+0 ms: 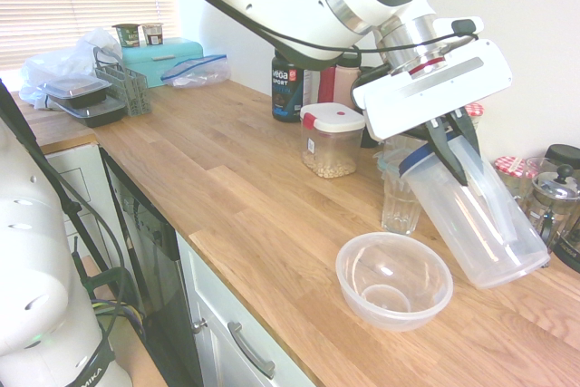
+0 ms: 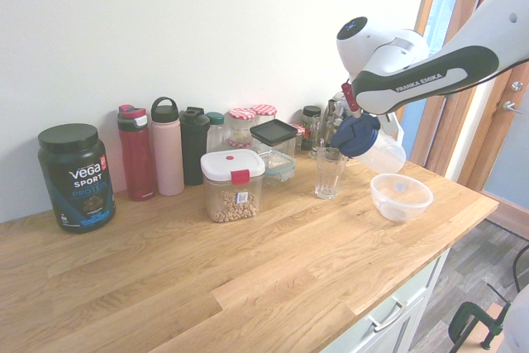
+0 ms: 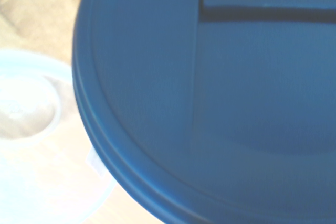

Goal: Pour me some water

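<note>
**Jug tilted beside the bowl**

Along the back edge of your counter [image 2: 248,287], starting at the left in the second exterior view, you have a Vega tub [image 2: 74,175], a red bottle [image 2: 136,153], a pink bottle [image 2: 167,148] and a dark bottle [image 2: 194,145]. Just in front of them stands a box [image 2: 233,186] with a white lid and a red clip, something beige in its bottom. Further right there is a glass [image 2: 329,173], upright, and near the counter's right end a clear bowl [image 2: 401,196], close to the front edge.

Your gripper [image 1: 449,133] is pinching the jug [image 1: 476,215] near its blue lid [image 2: 357,135], fingers pressed onto it. The jug hangs tilted, lid end up, its clear base in the air behind the bowl. In the wrist view the lid fills most of the picture, with the bowl's rim showing past it.

In the first exterior view, the far counter end carries black trays [image 1: 86,101] and a teal box [image 1: 168,59].
</note>
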